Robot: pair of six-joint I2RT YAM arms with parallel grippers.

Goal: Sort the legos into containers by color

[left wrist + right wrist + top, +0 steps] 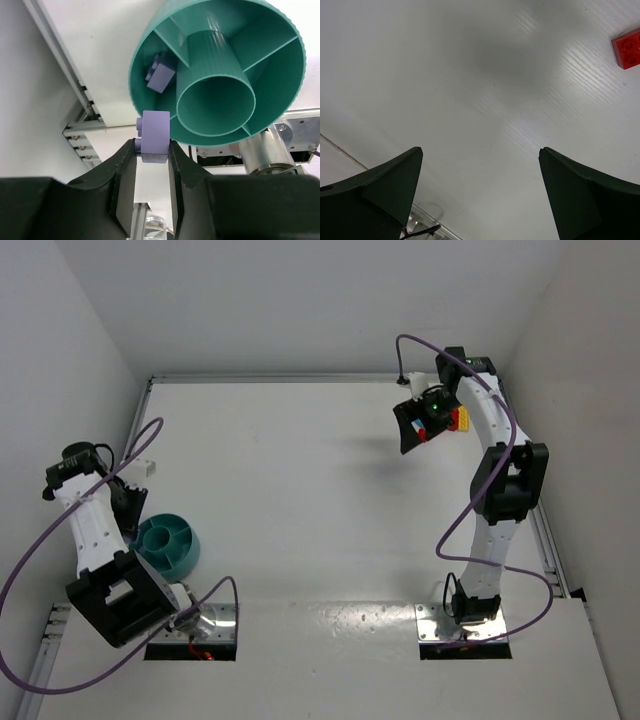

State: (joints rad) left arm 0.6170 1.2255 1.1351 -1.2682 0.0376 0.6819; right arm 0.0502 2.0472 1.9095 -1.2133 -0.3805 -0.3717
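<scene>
A: Left claw [152, 156] is nearly closed, pinching a bluish brick [154, 131] by its studded face and underside, right at the fingertips. Nothing else in it.
B: Where is it vs the bowl [134, 75]?
A: At the rim, next to the compartment holding a matching brick [160, 75]. Can't tell if it's over the opening yet.
B: Right claw [485, 192]?
A: Wide open, holding nothing, over the table [470, 75]. Red brick [628, 47] lies off to one side, apart from both fingers.
B: Handling?
A: My read: hard, light, slick plastic. It won't deform, but it may twist or pop out if pinched off-centre. Grip across two opposite flat sides, centred, clear of the studs.
</scene>
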